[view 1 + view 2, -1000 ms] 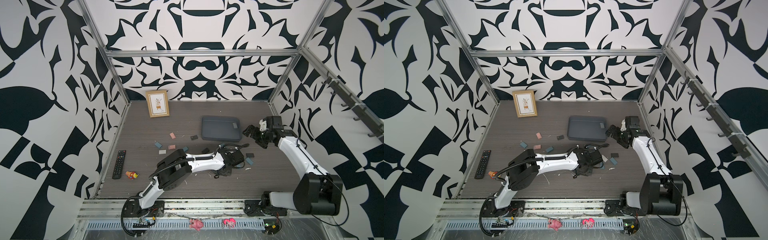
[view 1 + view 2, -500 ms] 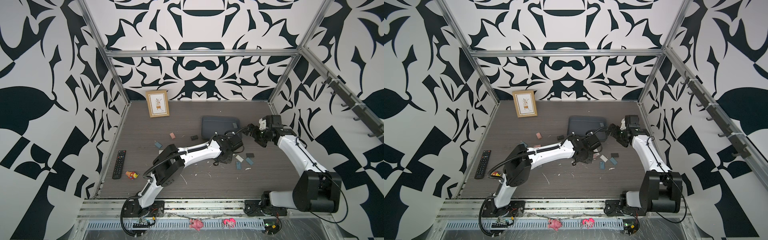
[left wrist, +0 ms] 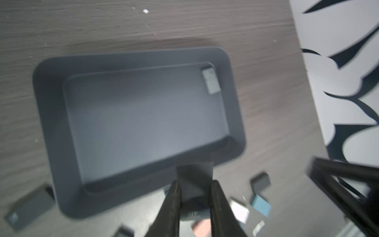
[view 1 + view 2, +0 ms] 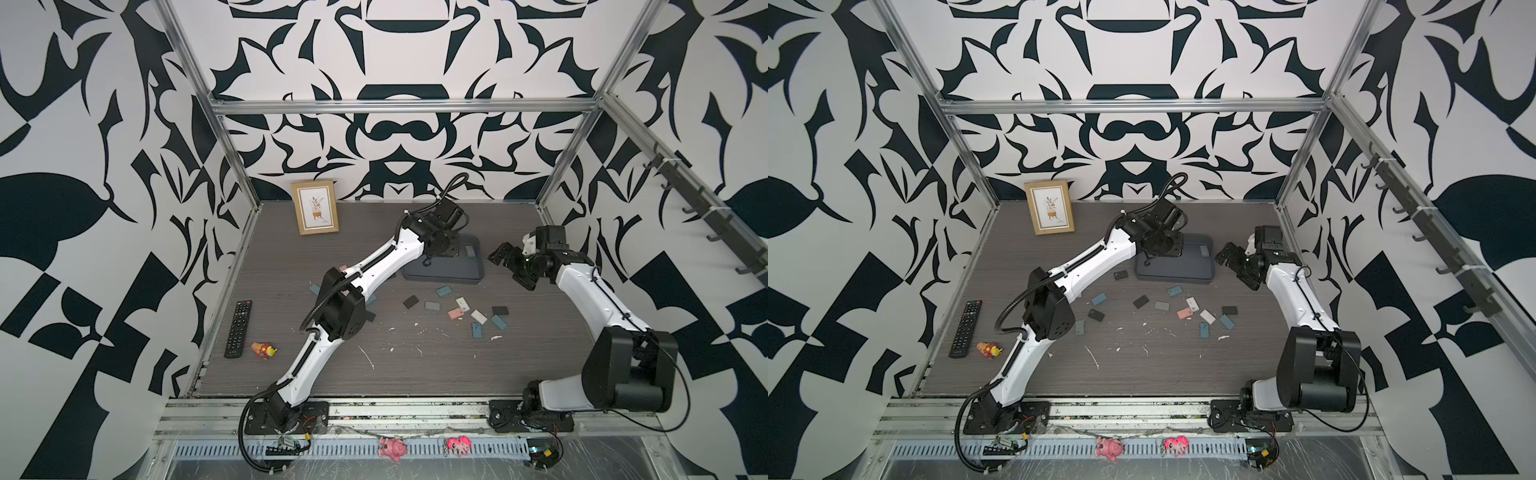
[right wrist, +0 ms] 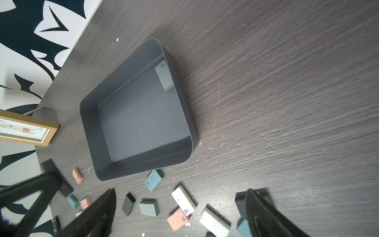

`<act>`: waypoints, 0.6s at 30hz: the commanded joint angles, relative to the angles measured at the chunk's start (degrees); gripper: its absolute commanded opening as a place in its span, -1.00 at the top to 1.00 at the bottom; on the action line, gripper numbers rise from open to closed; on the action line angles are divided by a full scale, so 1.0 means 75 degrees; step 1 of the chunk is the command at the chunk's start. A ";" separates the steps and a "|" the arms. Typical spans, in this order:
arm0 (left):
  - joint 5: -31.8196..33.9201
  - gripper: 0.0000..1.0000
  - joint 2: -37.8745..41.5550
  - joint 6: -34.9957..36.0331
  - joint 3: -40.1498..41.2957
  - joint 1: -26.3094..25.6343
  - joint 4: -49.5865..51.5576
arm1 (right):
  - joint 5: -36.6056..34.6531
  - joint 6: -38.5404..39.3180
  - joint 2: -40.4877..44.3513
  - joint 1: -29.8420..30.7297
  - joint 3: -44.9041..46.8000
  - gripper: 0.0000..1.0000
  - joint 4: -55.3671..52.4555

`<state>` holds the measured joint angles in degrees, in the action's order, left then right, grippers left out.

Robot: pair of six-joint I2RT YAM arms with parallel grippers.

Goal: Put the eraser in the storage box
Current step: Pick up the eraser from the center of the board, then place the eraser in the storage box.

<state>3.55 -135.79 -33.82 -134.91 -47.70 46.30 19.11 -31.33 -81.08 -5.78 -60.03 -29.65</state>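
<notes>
now the left pincer (image 3: 194,185) is clenched on the eraser (image 3: 193,174), a dark grey block, and hangs over the storage box (image 3: 49,123). so the step in hand looks like the carry and drop: the eraser is up in the air, not in the box yet. in the left wrist view its front end sits over the near wall of the box. i think the pincer should go a bit further in over the bare floor, come lower, and then let go. a drop too near the wall could bounce the eraser out onto the table (image 4: 291,266).

the eraser's long side runs the same way as the pincer's fingers (image 3: 174,205). one short end pokes out past the tips, toward the box. the other end, with small print on it, sits back between them. in both top views i cannot see it.

the right pincer (image 4: 512,266) is wide open and holds nothing, just beside the box but apart from it. one pale grey eraser (image 3: 211,81) lies in a corner of the box, and loose erasers (image 4: 455,313) lie on the table near it.
</notes>
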 commanded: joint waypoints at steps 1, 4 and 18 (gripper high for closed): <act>-0.0534 0.59 -0.0399 -0.0098 -0.0009 0.0171 -0.0782 | 0.0059 -0.0041 0.0048 -0.0053 -0.0236 -0.99 0.0216; -0.0644 0.58 -0.0690 -0.0178 -0.0028 0.0208 -0.1455 | 0.0088 -0.0030 -0.0005 -0.0061 -0.0223 -0.99 0.0230; -0.1372 0.58 -0.2560 -0.1306 -0.1469 0.0500 -0.2922 | 0.0299 -0.0193 0.0240 -0.0071 0.0250 -0.99 0.0489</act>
<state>-5.06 -152.77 -40.82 -142.78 -44.45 27.55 20.82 -32.29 -81.06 -6.04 -58.83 -27.24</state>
